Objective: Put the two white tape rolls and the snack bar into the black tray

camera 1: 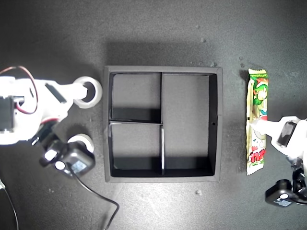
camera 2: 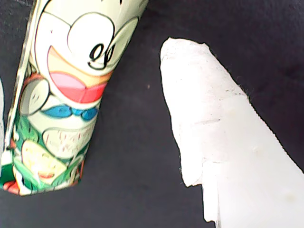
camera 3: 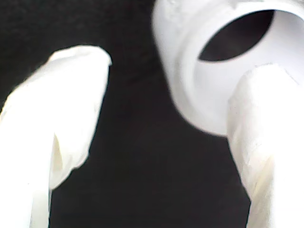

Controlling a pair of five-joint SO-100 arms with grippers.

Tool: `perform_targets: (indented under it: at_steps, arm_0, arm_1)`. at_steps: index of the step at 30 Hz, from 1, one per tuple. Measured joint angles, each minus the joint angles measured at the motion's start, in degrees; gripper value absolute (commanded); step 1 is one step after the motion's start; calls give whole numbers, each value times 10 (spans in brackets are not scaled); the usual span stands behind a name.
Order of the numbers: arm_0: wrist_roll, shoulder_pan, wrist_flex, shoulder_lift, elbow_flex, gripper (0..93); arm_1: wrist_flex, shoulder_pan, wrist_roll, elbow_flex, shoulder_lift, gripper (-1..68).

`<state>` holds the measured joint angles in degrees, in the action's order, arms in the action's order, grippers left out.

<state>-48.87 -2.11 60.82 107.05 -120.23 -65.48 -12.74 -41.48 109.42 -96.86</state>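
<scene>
A: What can you not make out?
B: In the exterior view, the second tape roll [camera 1: 79, 142] at that view's lower left is half hidden under the arm's black camera block [camera 1: 72, 162]. My first gripper [camera 1: 257, 125] is cut off at that view's right edge, and the first wrist view shows only one white finger [camera 2: 213, 118] fully, so you cannot tell from there how wide it stands.

A: And the grippers?
B: My second gripper [camera 3: 161, 118] is wide open; one finger [camera 3: 266, 133] reaches into the open centre of the first tape roll [camera 3: 199, 80], the other [camera 3: 61, 123] stands outside, apart from it. Nothing is clamped. My first gripper's tip lies over the middle of the snack bar [camera 1: 257, 120]; grip not visible.

A: How do the task's things look?
B: The snack bar, green and white with cartoon faces, lies lengthwise just beyond the exterior view's right side of the black tray [camera 1: 217, 124]. The first tape roll [camera 1: 89, 92] sits just beside the tray's other wall.
</scene>
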Motion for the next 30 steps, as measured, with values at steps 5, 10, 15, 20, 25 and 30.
perform_targets:
  at_steps: [5,10,15,20,25,30]
  arm_0:
    - [8,2,-6,-83,56,196]
    - [9,-4,-7,-171,112,190]
    - [9,-1,-7,-208,120,146]
    - [-1,-10,-12,-209,119,114]
    - [-1,-24,-26,-198,96,49]
    - [-11,-35,-27,-154,56,1]
  arm_1:
    - [40,-10,0,31,6,220]
    - [49,-7,0,33,42,268]
    - [84,6,0,54,62,257]
    - [106,35,0,61,64,212]
    - [110,62,-1,57,67,148]
    - [110,77,-1,50,69,110]
